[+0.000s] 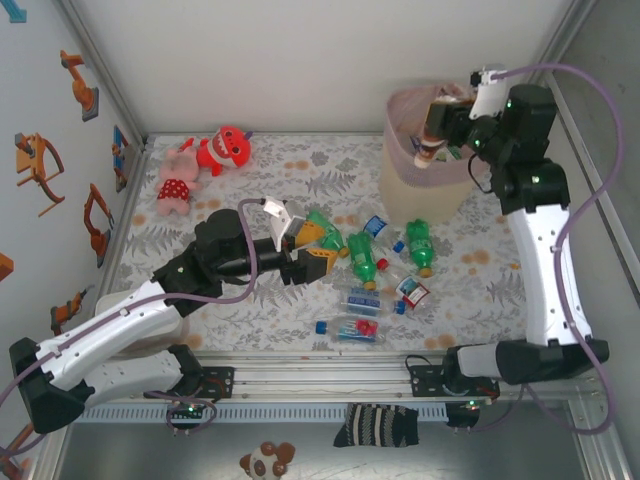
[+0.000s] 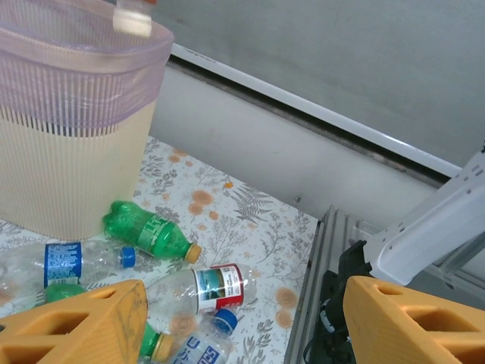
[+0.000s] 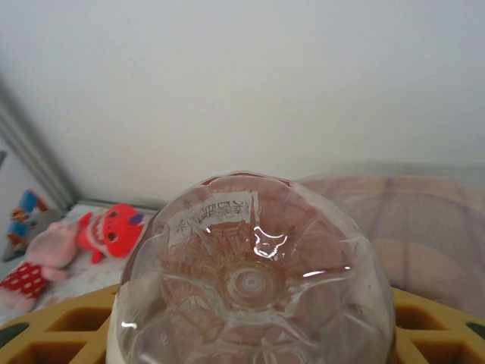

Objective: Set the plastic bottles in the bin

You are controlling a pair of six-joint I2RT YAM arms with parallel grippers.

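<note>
Several plastic bottles lie on the flowered table: green ones (image 1: 365, 258) (image 1: 418, 245), a clear one with a red label (image 1: 410, 291) and one with a red cap (image 1: 352, 328). My left gripper (image 1: 325, 250) hovers open just left of this cluster, nothing between its orange fingers (image 2: 76, 326). In the left wrist view a green bottle (image 2: 148, 231) and the red-labelled bottle (image 2: 204, 292) lie below the left gripper (image 2: 242, 330). My right gripper (image 1: 433, 138) is shut on a brownish clear bottle (image 3: 250, 280) above the bin's (image 1: 415, 195) pink rim (image 3: 432, 227).
Red and pink plush toys (image 1: 205, 160) lie at the back left. The metal rail (image 1: 330, 370) runs along the table's near edge, and white walls close the back and sides. The bin (image 2: 68, 152) stands at the back right, beyond the bottles.
</note>
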